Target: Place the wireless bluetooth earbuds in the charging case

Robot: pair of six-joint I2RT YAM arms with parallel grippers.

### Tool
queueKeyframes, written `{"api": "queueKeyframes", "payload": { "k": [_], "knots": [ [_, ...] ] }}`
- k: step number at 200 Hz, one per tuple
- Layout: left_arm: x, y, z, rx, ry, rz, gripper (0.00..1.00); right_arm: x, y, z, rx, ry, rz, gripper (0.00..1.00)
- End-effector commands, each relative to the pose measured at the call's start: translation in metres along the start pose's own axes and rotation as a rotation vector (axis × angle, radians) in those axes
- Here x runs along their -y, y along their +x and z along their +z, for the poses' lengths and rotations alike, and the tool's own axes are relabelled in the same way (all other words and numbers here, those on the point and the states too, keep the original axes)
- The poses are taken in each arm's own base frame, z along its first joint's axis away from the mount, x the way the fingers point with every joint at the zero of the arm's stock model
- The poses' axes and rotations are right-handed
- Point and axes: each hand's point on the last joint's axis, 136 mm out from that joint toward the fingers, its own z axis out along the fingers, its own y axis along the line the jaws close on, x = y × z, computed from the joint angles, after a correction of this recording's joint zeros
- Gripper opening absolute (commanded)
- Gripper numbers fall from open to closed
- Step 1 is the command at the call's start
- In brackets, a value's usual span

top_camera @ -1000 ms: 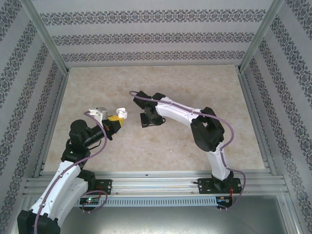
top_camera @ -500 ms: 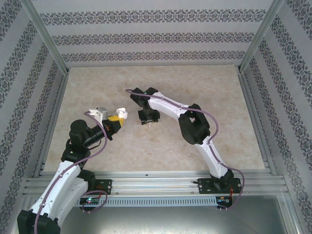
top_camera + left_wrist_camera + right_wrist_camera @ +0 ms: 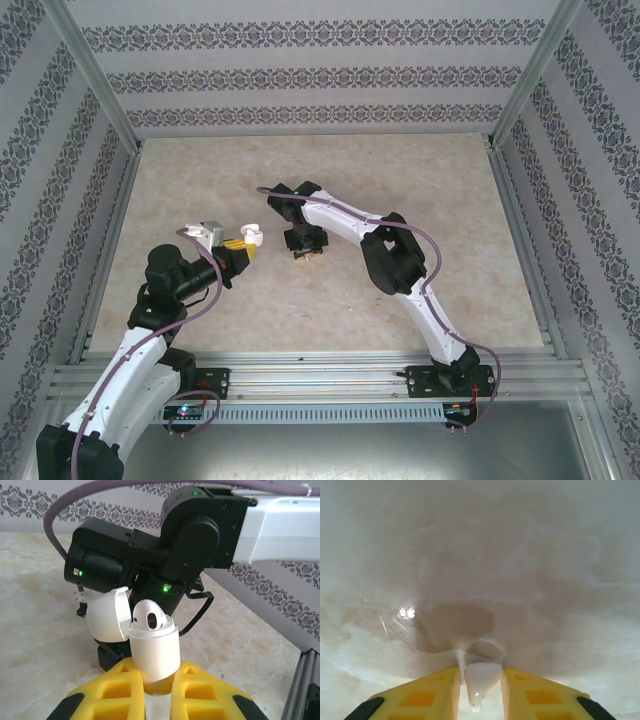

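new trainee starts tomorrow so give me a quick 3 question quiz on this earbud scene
1. True or false: the lid of the glossy white rounded plastic charging case held in the left gripper is closed.
2. Pick one: the small glossy white plastic earbud in the right wrist view sits A) between the yellow fingers of the right gripper, B) inside the case, C) on a metal rail.
3. How many earbuds can you see seated in the case?
Key: 1 false, the lid is hinged open. 2 A. 3 one, the seated white earbud in the left wrist view.
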Motion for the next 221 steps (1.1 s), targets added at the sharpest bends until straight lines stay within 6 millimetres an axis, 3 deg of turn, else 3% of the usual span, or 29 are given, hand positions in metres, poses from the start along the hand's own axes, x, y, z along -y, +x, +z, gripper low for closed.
{"api": "queueKeyframes", "payload": {
  "k": [1, 23, 55, 98, 128, 151, 180, 221],
  "knots": [
    [0.006, -0.012, -0.002, 0.050, 0.035, 0.035, 0.03, 0.006, -0.002, 0.010, -0.024, 0.018, 0.003, 0.27],
    [0.006, -0.011, -0.002, 0.048, 0.039, 0.033, 0.03, 0.006, -0.003, 0.011, -0.024, 0.013, 0.003, 0.27],
    [0.009, -0.010, -0.002, 0.050, 0.053, 0.034, 0.02, 0.003, 0.000, 0.011, -0.037, -0.011, 0.000, 0.16],
    [0.016, -0.014, -0.003, 0.077, 0.097, 0.049, 0.02, 0.008, -0.001, -0.014, 0.039, -0.033, 0.019, 0.11],
    [0.024, -0.022, -0.005, 0.138, 0.145, 0.068, 0.02, 0.011, -0.006, -0.059, 0.211, -0.105, 0.048, 0.09],
    [0.035, -0.030, -0.006, 0.173, 0.201, 0.116, 0.02, 0.015, -0.003, -0.108, 0.379, -0.188, 0.088, 0.08],
    [0.042, -0.044, -0.006, 0.216, 0.229, 0.201, 0.02, 0.011, 0.013, -0.169, 0.550, -0.260, 0.077, 0.07],
    [0.050, -0.059, 0.001, 0.229, 0.283, 0.217, 0.02, -0.005, 0.042, -0.235, 0.740, -0.340, 0.037, 0.06]
  ]
}}
